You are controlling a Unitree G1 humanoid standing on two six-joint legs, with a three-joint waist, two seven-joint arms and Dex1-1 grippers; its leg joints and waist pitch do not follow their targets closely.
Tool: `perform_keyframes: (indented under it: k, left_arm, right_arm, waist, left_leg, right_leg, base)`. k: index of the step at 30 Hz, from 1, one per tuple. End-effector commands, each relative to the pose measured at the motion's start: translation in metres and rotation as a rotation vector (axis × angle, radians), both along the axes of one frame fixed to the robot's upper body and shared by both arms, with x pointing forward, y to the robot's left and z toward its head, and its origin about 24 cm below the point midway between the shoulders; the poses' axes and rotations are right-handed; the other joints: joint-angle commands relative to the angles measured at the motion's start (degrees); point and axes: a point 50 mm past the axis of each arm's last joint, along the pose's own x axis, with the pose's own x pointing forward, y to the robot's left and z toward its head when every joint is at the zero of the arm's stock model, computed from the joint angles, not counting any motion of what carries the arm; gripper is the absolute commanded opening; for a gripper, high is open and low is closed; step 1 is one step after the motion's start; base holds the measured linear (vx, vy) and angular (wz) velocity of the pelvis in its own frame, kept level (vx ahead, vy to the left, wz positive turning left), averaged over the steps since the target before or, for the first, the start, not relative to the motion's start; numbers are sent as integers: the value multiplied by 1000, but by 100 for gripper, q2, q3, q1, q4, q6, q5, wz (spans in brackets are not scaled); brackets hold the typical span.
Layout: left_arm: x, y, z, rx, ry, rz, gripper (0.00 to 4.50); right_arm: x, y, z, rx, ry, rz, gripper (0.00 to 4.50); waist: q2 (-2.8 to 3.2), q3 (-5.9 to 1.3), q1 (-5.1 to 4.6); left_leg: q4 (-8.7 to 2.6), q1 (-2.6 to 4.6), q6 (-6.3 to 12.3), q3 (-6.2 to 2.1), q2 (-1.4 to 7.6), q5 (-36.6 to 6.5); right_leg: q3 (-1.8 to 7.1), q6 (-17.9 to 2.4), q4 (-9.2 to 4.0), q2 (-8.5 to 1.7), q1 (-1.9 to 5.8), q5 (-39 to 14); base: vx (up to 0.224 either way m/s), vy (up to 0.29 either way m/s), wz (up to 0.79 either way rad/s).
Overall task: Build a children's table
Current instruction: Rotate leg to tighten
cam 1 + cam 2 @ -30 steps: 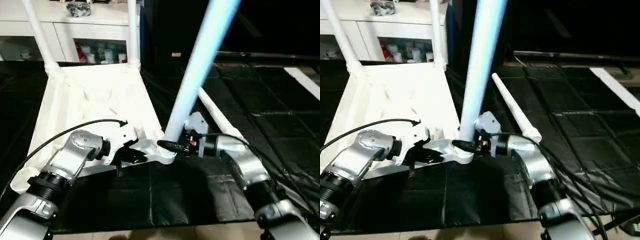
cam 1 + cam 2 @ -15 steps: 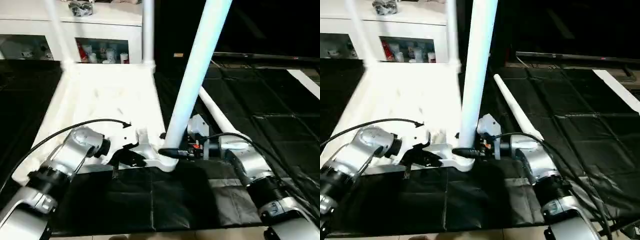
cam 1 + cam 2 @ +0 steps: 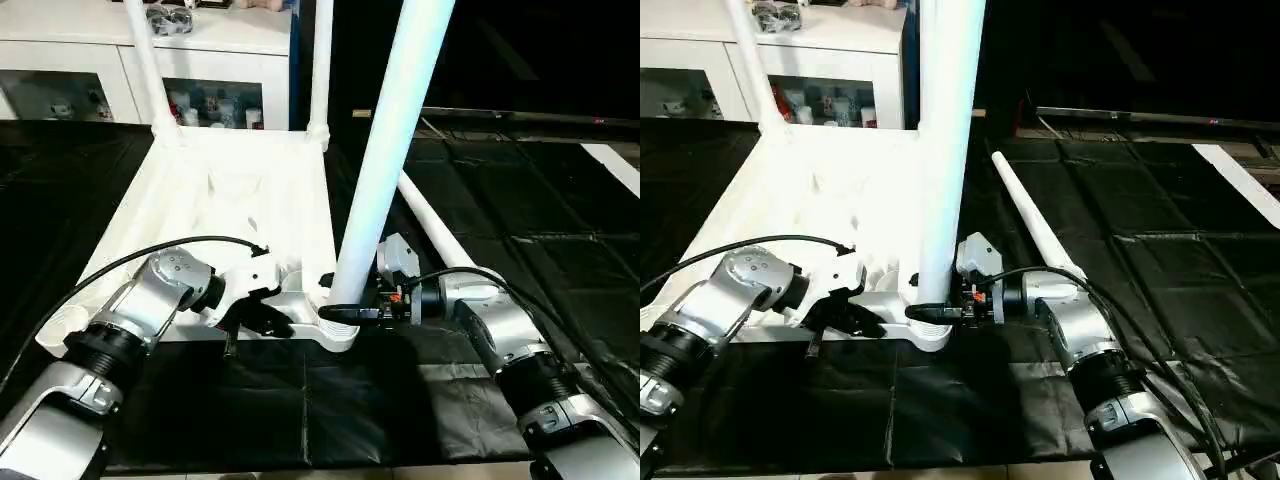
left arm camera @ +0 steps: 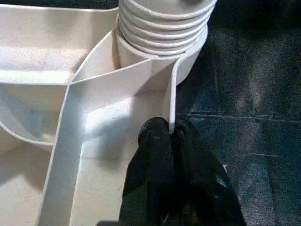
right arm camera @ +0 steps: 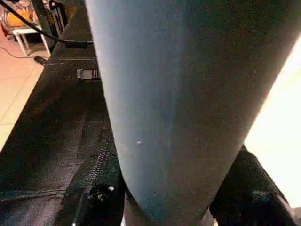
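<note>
The children's table top (image 3: 240, 200) lies upside down on the black mat, ribs up. Two white legs (image 3: 150, 70) (image 3: 320, 60) stand in its far corner sockets. A third leg (image 3: 385, 160) stands in the near right corner socket (image 4: 162, 28), almost upright, its threaded end at the socket's mouth. My right gripper (image 3: 345, 312) is shut on this leg just above its base, one finger (image 5: 99, 197) on each side. My left gripper (image 4: 169, 132) is shut on the top's thin rim (image 4: 170, 94) right beside that socket. A fourth leg (image 3: 435, 225) lies loose on the mat to the right.
A white cabinet (image 3: 70, 50) with glass doors and small items stands behind the table top. The black mat (image 3: 330, 400) covers the floor in front and to the right. A cable (image 3: 150, 255) runs over my left forearm.
The whole picture has shifted, so the camera moved. The leg in my right gripper stands more upright than a second ago. Both grips are unchanged.
</note>
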Motion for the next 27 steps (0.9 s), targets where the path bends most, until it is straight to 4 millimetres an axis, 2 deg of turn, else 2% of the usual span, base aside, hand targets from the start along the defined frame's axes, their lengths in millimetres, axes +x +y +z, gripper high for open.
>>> perform_keyframes:
  k: [1,2,3,5,8,9,11,12,13,14,15,16,18,19,20,21,23,25,26,27]
  left_arm:
    - [14,2,14,-1,-87,93,0]
    - [16,7,17,-16,-100,167,0]
    - [16,7,17,-16,-101,170,0]
    - [14,14,20,-32,-119,261,0]
    - [6,17,20,-70,-114,371,0]
    - [1,15,19,-87,-108,413,0]
    - [-6,10,18,-113,-100,470,0]
    - [-8,6,17,-122,-98,489,0]
    - [-10,3,17,-130,-97,509,0]
    - [-10,-2,17,-137,-101,532,0]
    - [-10,-5,17,-140,-102,540,0]
    - [-11,-13,18,-147,-105,568,0]
    - [-11,-25,20,-151,-115,596,0]
    - [-10,-30,21,-155,-119,606,0]
    - [-9,-32,21,-147,-133,613,0]
    - [-8,-32,21,-138,-142,614,0]
    - [-6,-31,21,-118,-162,618,0]
    - [-3,-27,22,-111,-175,638,0]
    - [-2,-25,22,-109,-178,647,0]
    - [-2,-25,22,-107,-179,655,0]
  right_arm:
    - [-27,16,-40,-89,171,108,191]
    - [-22,18,-42,-90,147,6,191]
    - [-22,18,-43,-90,147,3,191]
    - [-16,19,-45,-84,131,-112,191]
    - [-7,21,-49,-79,148,-280,191]
    - [-3,23,-51,-74,163,-347,191]
    - [4,28,-51,-58,190,-437,191]
    - [7,31,-50,-54,201,-469,191]
    - [10,33,-50,-54,210,-501,191]
    - [13,36,-49,-58,208,-528,191]
    - [14,38,-49,-62,207,-537,191]
    - [18,42,-48,-73,201,-568,191]
    - [22,48,-46,-81,209,-595,191]
    - [22,51,-45,-84,211,-594,191]
    - [23,54,-44,-82,212,-590,191]
    - [23,54,-44,-81,214,-590,191]
    - [23,54,-44,-78,222,-591,191]
    - [22,54,-45,-79,212,-577,191]
    - [22,54,-45,-78,211,-576,191]
    - [23,54,-45,-77,211,-577,191]
  waist:
    - [88,-247,-61]
    - [113,-248,-70]
    - [114,-246,-80]
    - [106,-220,-112]
    - [93,-181,-266]
    - [46,-183,-335]
    - [65,-150,-495]
    - [32,-160,-508]
    - [39,-165,-540]
    - [84,-178,-582]
    - [92,-175,-609]
    - [75,-190,-635]
    - [71,-178,-656]
    - [33,-170,-667]
    - [15,-155,-657]
    - [32,-154,-641]
    - [18,-152,-645]
    - [22,-153,-639]
    - [43,-152,-635]
    - [33,-151,-640]
  left_leg:
    - [-456,97,-169,-90,220,-2074]
    - [-458,103,-197,-97,221,-2096]
    - [-464,112,-219,-97,224,-2124]
    - [-478,112,-249,-123,216,-2296]
    - [-490,101,-292,-168,198,-2554]
    - [-500,66,-310,-198,201,-2563]
    - [-520,9,-323,-245,172,-2772]
    - [-500,50,-313,-240,167,-2845]
    - [-484,81,-310,-248,168,-2879]
    - [-501,70,-253,-265,170,-2876]
    - [-511,68,-248,-269,185,-2926]
    - [-522,58,-254,-284,196,-2930]
    - [-521,66,-242,-271,193,-2982]
    - [-515,73,-233,-261,186,-2986]
    - [-478,107,-188,-241,161,-2981]
    - [-471,107,-168,-245,154,-2962]
    - [-478,108,-161,-247,158,-2989]
    - [-476,122,-157,-241,160,-2990]
    - [-483,112,-159,-243,163,-2966]
    - [-485,107,-160,-240,166,-2971]
  right_leg:
    - [315,-926,-525,-517,132,-2261]
    - [316,-909,-523,-522,124,-2344]
    - [319,-911,-530,-527,113,-2373]
    - [303,-836,-563,-536,100,-2717]
    - [259,-673,-624,-544,80,-3332]
    - [242,-612,-604,-563,104,-3490]
    - [155,-431,-679,-538,122,-3853]
    - [146,-387,-721,-537,93,-3945]
    - [145,-412,-726,-557,80,-3916]
    - [120,-494,-738,-532,115,-3563]
    - [116,-546,-724,-525,112,-3414]
    - [95,-638,-702,-527,136,-3144]
    - [102,-702,-703,-515,111,-2961]
    - [103,-715,-711,-513,97,-2990]
    - [99,-645,-767,-530,66,-3215]
    - [97,-584,-787,-539,65,-3325]
    - [98,-539,-789,-525,55,-3328]
    - [108,-551,-786,-524,42,-3278]
    - [115,-578,-773,-522,48,-3191]
    - [116,-586,-773,-519,47,-3170]
  base:
    - [0,0,0]
    - [0,0,0]
    - [0,0,0]
    - [0,0,0]
    - [0,0,0]
    - [0,0,0]
    - [-40,19,-21]
    - [-41,23,-22]
    - [0,0,0]
    - [0,0,0]
    - [0,0,0]
    - [0,0,0]
    - [0,0,0]
    - [0,0,0]
    - [0,0,0]
    - [0,0,0]
    - [0,0,0]
    - [0,0,0]
    - [0,0,0]
    - [0,0,0]
